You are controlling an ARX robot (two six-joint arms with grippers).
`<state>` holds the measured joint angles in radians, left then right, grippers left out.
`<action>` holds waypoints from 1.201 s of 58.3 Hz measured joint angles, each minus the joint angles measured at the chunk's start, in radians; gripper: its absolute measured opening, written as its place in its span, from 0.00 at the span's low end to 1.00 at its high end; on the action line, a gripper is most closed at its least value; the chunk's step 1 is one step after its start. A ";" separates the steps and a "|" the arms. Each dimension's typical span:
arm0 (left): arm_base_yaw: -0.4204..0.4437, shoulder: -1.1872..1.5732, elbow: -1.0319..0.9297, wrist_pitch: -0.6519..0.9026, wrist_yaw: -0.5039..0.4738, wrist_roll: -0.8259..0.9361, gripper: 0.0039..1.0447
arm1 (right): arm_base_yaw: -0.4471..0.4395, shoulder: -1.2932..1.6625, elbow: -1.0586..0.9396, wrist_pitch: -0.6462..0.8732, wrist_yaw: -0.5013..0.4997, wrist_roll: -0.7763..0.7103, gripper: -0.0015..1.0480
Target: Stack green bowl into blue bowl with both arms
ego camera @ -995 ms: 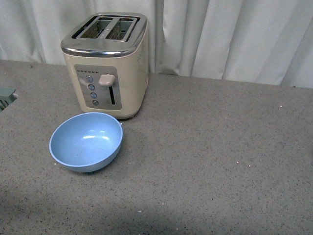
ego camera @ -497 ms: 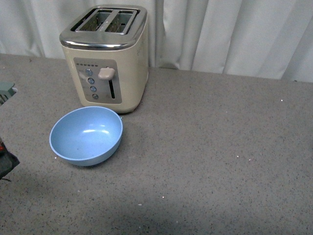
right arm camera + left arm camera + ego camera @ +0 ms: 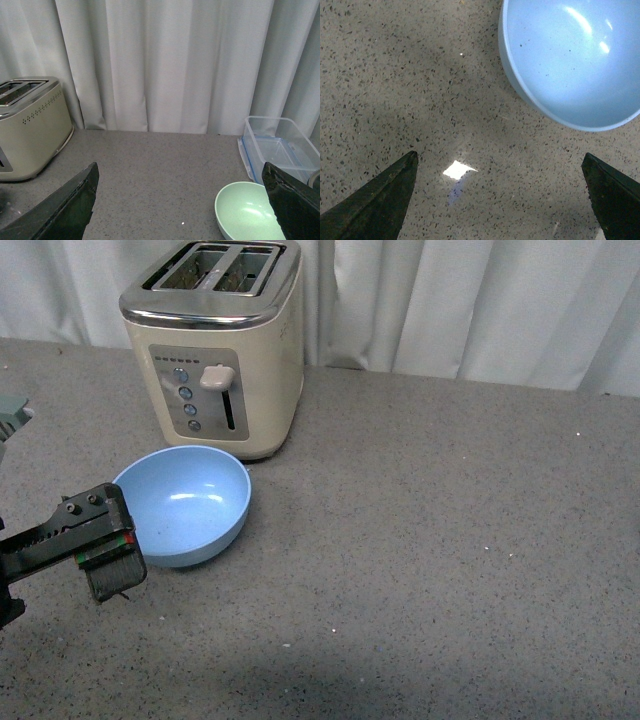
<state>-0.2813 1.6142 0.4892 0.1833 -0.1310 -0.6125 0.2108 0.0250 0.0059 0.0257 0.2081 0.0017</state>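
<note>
The blue bowl (image 3: 185, 505) stands upright and empty on the grey speckled table, just in front of the toaster. My left arm (image 3: 75, 535) reaches in from the lower left and ends close to the bowl's left rim. In the left wrist view my left gripper (image 3: 499, 157) is open and empty over bare table, with the blue bowl (image 3: 570, 60) just ahead of it and untouched. The green bowl (image 3: 247, 212) shows only in the right wrist view, empty on the table. My right gripper (image 3: 180, 167) is open and empty, held high above the table.
A cream and chrome toaster (image 3: 215, 350) stands behind the blue bowl and also shows in the right wrist view (image 3: 30, 127). A clear plastic container (image 3: 280, 147) sits behind the green bowl. White curtains hang along the table's far edge. A grey object (image 3: 12, 418) sits at the left edge.
My left arm has come into the front view from the lower left and now ends beside the blue bowl. The bowl and toaster have stayed where they were.
</note>
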 joint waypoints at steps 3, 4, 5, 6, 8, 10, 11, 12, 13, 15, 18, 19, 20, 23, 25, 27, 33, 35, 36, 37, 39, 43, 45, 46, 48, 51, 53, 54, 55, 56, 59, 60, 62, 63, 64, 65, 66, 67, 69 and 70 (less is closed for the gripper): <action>-0.003 0.010 0.012 0.000 0.000 0.008 0.94 | 0.000 0.000 0.000 0.000 0.000 0.000 0.91; -0.004 0.013 0.018 0.000 0.000 0.011 0.94 | 0.000 0.000 0.000 0.000 0.000 0.000 0.91; -0.005 0.015 0.020 0.000 0.000 0.011 0.94 | 0.000 0.000 0.000 0.000 0.000 0.000 0.91; -0.008 0.018 0.025 -0.002 -0.001 0.016 0.94 | 0.000 0.000 0.000 0.000 0.000 0.000 0.91; -0.011 0.024 0.032 -0.005 0.000 0.021 0.94 | 0.000 0.000 0.000 0.000 0.000 0.000 0.91; -0.013 0.029 0.039 -0.009 -0.001 0.026 0.94 | 0.000 0.000 0.000 0.000 0.000 0.000 0.91; -0.013 0.031 0.041 -0.010 -0.001 0.027 0.94 | 0.000 0.000 0.000 0.000 0.000 0.000 0.91; -0.014 0.036 0.045 -0.013 -0.001 0.029 0.94 | 0.000 0.000 0.000 0.000 0.000 0.000 0.91; -0.014 0.040 0.048 -0.014 0.000 0.030 0.94 | 0.000 0.000 0.000 0.000 0.000 0.000 0.91; -0.014 0.045 0.053 -0.017 0.000 0.031 0.94 | 0.000 0.000 0.000 0.000 0.000 0.000 0.91; -0.013 0.057 0.064 -0.026 0.001 0.032 0.94 | 0.000 0.000 0.000 0.000 0.000 0.000 0.91; -0.011 0.059 0.066 -0.028 0.001 0.032 0.94 | 0.000 0.000 0.000 0.000 0.000 0.000 0.91; -0.009 0.064 0.071 -0.032 0.001 0.031 0.94 | 0.000 0.000 0.000 0.000 0.000 0.000 0.91; -0.004 0.074 0.080 -0.041 0.000 0.032 0.94 | 0.000 0.000 0.000 0.000 0.000 0.000 0.91; 0.001 0.080 0.086 -0.045 -0.003 0.032 0.94 | 0.000 0.000 0.000 0.000 0.000 0.000 0.91; 0.006 0.087 0.090 -0.046 -0.007 0.032 0.94 | 0.000 0.000 0.000 0.000 0.000 0.000 0.91; 0.021 0.105 0.102 -0.048 -0.016 0.034 0.94 | 0.000 0.000 0.000 0.000 0.000 0.000 0.91; 0.026 0.111 0.105 -0.048 -0.023 0.035 0.94 | 0.000 0.000 0.000 0.000 0.000 0.000 0.91; 0.026 0.113 0.106 -0.048 -0.025 0.036 0.94 | 0.000 0.000 0.000 0.000 0.000 0.000 0.91; 0.028 0.116 0.107 -0.048 -0.027 0.036 0.94 | 0.000 0.000 0.000 0.000 0.000 0.000 0.91; 0.031 0.120 0.108 -0.048 -0.027 0.036 0.94 | 0.000 0.000 0.000 0.000 0.000 0.000 0.91; 0.031 0.125 0.108 -0.048 -0.027 0.036 0.94 | 0.000 0.000 0.000 0.000 0.000 0.000 0.91; 0.031 0.127 0.109 -0.048 -0.027 0.037 0.94 | 0.000 0.000 0.000 0.000 0.000 0.000 0.91; 0.031 0.129 0.109 -0.049 -0.027 0.036 0.94 | 0.000 0.000 0.000 0.000 0.000 0.000 0.91; 0.031 0.130 0.111 -0.051 -0.027 0.037 0.94 | 0.000 0.000 0.000 0.000 0.000 0.000 0.91; 0.030 0.132 0.117 -0.055 -0.027 0.036 0.94 | 0.000 0.000 0.000 0.000 0.000 0.000 0.91; 0.030 0.132 0.122 -0.055 -0.026 0.036 0.94 | 0.000 0.000 0.000 0.000 0.000 0.000 0.91; 0.030 0.132 0.124 -0.056 -0.026 0.036 0.94 | 0.000 0.000 0.000 0.000 0.000 0.000 0.91; 0.030 0.132 0.125 -0.057 -0.026 0.036 0.94 | 0.000 0.000 0.000 0.000 0.000 0.000 0.91; 0.030 0.132 0.127 -0.058 -0.026 0.036 0.94 | 0.000 0.000 0.000 0.000 0.000 0.000 0.91; 0.030 0.132 0.135 -0.060 -0.027 0.036 0.94 | 0.000 0.000 0.000 0.000 0.000 0.000 0.91; 0.030 0.133 0.138 -0.061 -0.027 0.036 0.94 | 0.000 0.000 0.000 0.000 0.000 0.000 0.91; 0.030 0.133 0.141 -0.061 -0.027 0.037 0.94 | 0.000 0.000 0.000 0.000 0.000 0.000 0.91; 0.029 0.134 0.143 -0.062 -0.027 0.037 0.94 | 0.000 0.000 0.000 0.000 0.000 0.000 0.91; 0.029 0.134 0.145 -0.063 -0.027 0.037 0.94 | 0.000 0.000 0.000 0.000 0.000 0.000 0.91; 0.029 0.135 0.148 -0.066 -0.027 0.037 0.94 | 0.000 0.000 0.000 0.000 0.000 0.000 0.91; 0.028 0.137 0.151 -0.068 -0.027 0.037 0.94 | 0.000 0.000 0.000 0.000 0.000 0.000 0.91; 0.028 0.138 0.153 -0.068 -0.027 0.037 0.94 | 0.000 0.000 0.000 0.000 0.000 0.000 0.91; 0.027 0.140 0.157 -0.070 -0.027 0.037 0.94 | 0.000 0.000 0.000 0.000 0.000 0.000 0.91; 0.026 0.143 0.159 -0.071 -0.027 0.037 0.94 | 0.000 0.000 0.000 0.000 0.000 0.000 0.91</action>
<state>-0.2558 1.7569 0.6487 0.1120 -0.1585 -0.5758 0.2108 0.0250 0.0059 0.0257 0.2081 0.0017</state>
